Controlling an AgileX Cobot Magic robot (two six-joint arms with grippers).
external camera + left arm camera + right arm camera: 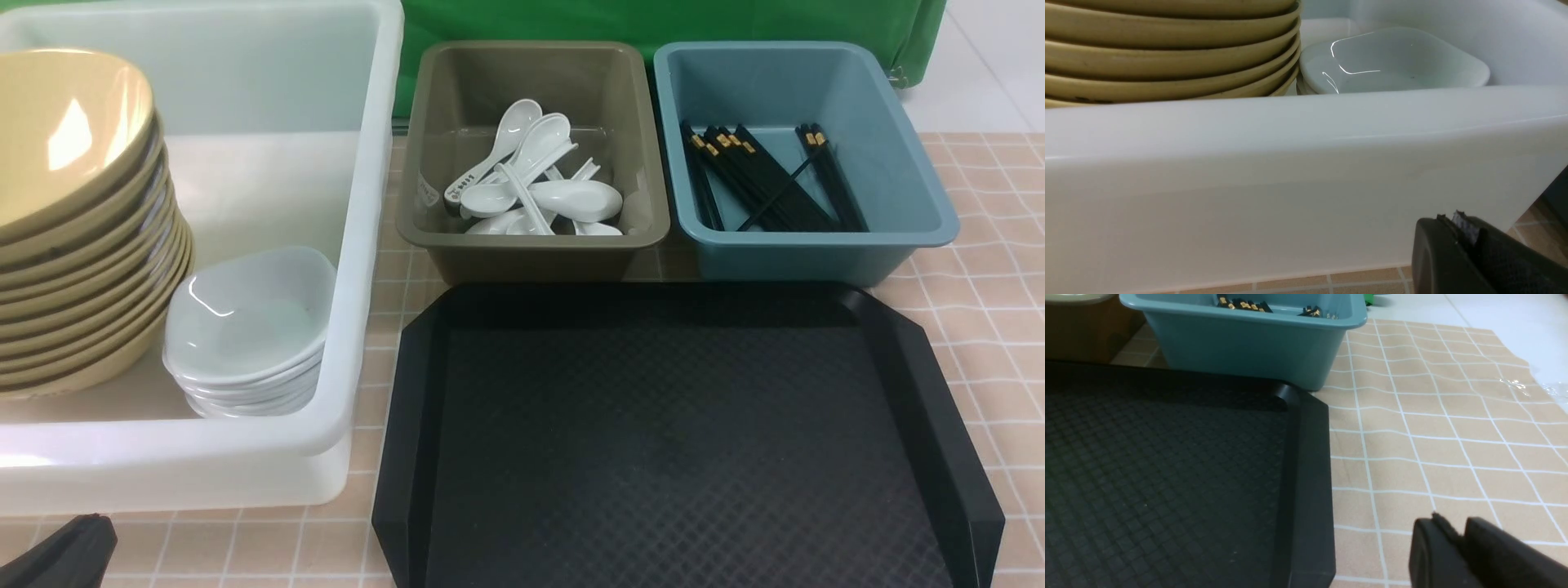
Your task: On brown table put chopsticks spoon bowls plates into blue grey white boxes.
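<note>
The white box (371, 204) at left holds a stack of tan plates (73, 245) and a stack of white bowls (245, 335). The grey box (535, 253) holds several white spoons (531, 180). The blue box (816, 245) holds black chopsticks (759, 180). My left gripper (1453, 222) is shut and empty, low beside the white box's near wall (1290, 183); its tip shows in the front view (69, 551). My right gripper (1449, 526) is partly open and empty above the tablecloth, right of the black tray (1306, 457). It is out of the front view.
A black tray (686, 441) lies empty in front of the grey and blue boxes. The checked tan tablecloth (980, 310) covers the table; its edge (1523, 363) runs at the far right. A green cloth (653, 20) hangs behind the boxes.
</note>
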